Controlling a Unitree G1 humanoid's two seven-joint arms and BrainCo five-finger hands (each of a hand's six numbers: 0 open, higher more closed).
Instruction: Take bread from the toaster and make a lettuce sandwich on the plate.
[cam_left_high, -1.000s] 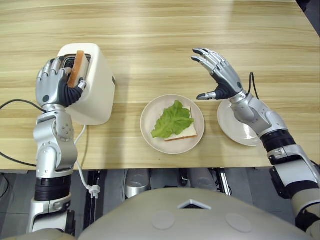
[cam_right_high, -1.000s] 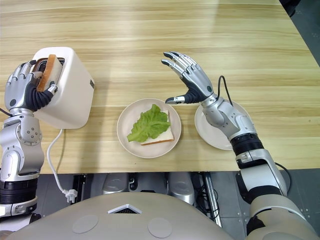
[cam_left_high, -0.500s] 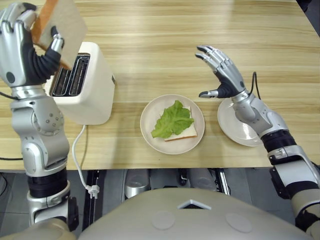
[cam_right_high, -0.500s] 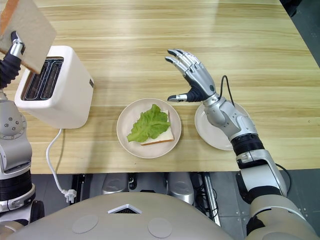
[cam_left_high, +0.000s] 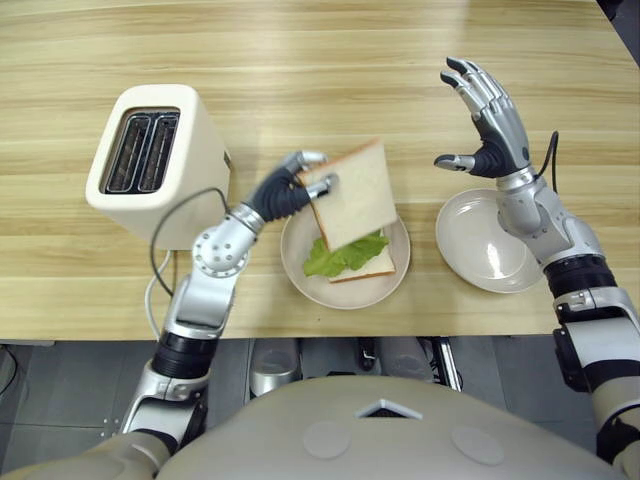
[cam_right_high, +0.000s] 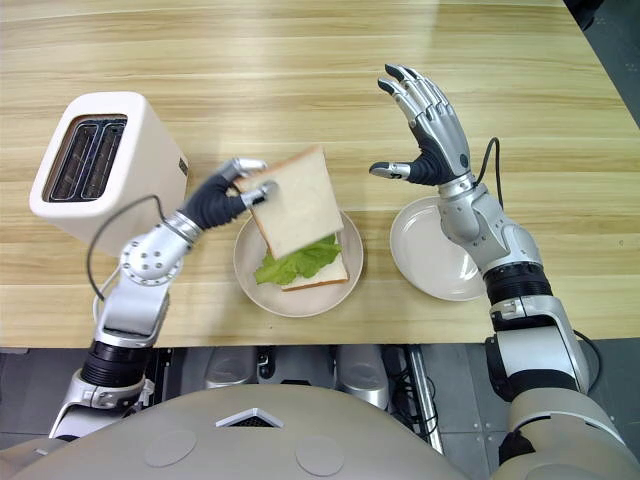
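Bread slice (cam_left_high: 352, 195) is in the left hand (cam_left_high: 283, 195), tilted above the plate (cam_left_high: 292, 250) and not yet laid down.

Left eye view: we find the fingers (cam_left_high: 308, 158) pinching the slice at its left edge, near the upper crust corner. The slice hangs over the lettuce (cam_left_high: 345, 256), which lies on a lower slice (cam_left_high: 372, 268) on that plate. We cannot tell whether its bottom edge touches the leaf. The right hand (cam_left_high: 485, 115) is raised above the worktop (cam_left_high: 300, 60), fingers spread and holding nothing.

Right eye view: we confirm the same arrangement. The toaster (cam_right_high: 130, 190) stands well to the left, its slots dark and vacant. An empty plate (cam_right_high: 430, 260) sits just beside the sandwich plate, below the right wrist.

Handling: we judge the slice light, soft and easily dented or torn. A hold by one edge lets it sag. The crust is the firmest part to grip, and only light pressure is needed. The lettuce looks limp and liable to slide, so the slice should come down flat and square over the lower slice before the fingers let go.
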